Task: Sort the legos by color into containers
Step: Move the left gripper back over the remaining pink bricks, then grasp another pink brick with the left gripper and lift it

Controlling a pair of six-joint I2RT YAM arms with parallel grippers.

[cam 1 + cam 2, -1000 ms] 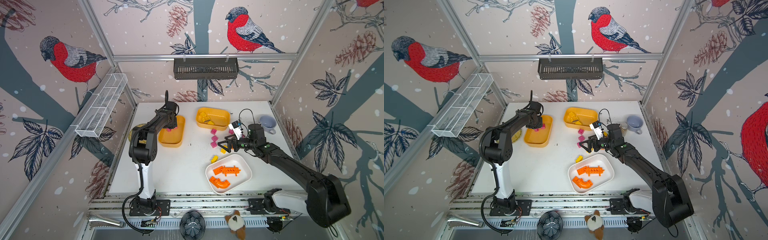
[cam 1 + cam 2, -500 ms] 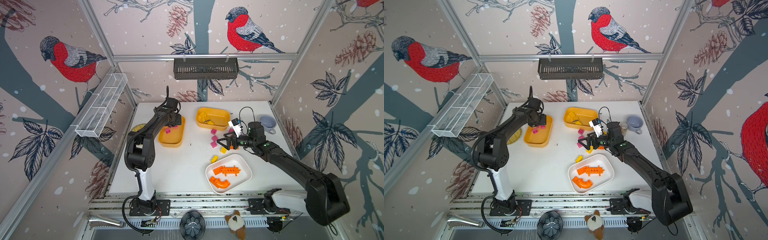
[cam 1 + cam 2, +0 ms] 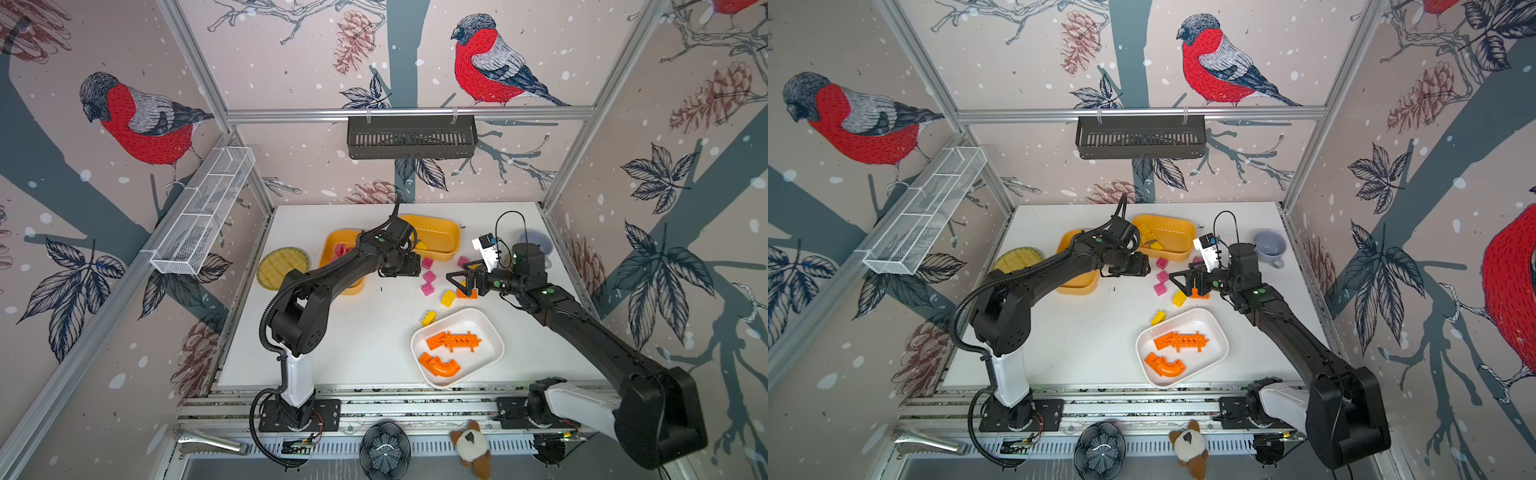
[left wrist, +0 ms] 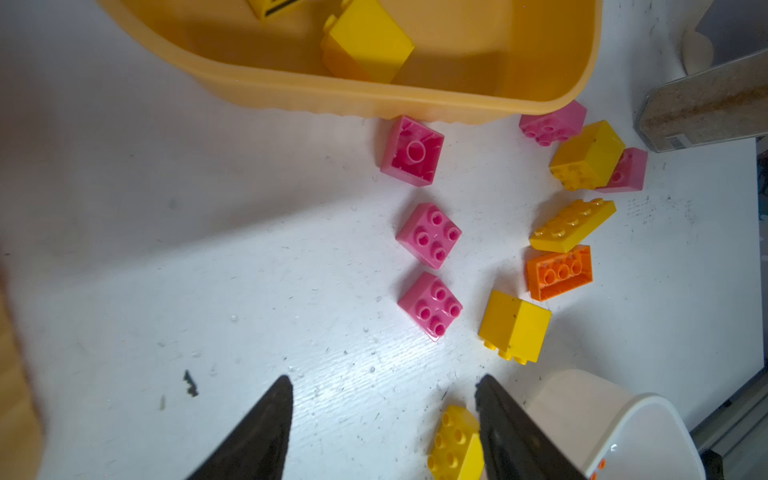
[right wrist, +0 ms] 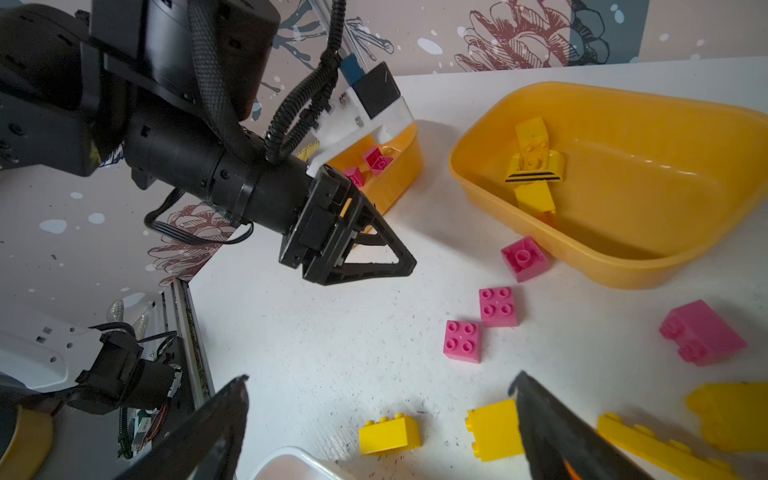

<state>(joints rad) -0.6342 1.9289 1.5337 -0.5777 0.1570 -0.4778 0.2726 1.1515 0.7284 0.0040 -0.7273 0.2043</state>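
three tubs sit on the white table (image 3: 353, 345): two yellow-orange, one white. the left yellow-orange tub (image 3: 328, 249) holds pink bricks (image 5: 376, 160); two show past the arm. the back yellow-orange tub (image 3: 444, 232) holds a few yellow bricks (image 5: 534, 166), one with black stripes. the white tub (image 3: 478, 361) holds two orange pieces, a spiky bar (image 3: 453, 340) and an arch (image 3: 438, 365).

ten bricks lie loose on the table between the tubs: five loose pink bricks (image 4: 429, 235), four loose yellow bricks (image 4: 514, 326) and one orange brick (image 4: 559, 272).

the left gripper (image 4: 382, 415) is released, its jaws apart and empty, near three of the loose pink ones. the right gripper (image 5: 380, 415) is spread wide and empty, high over the orange brick.
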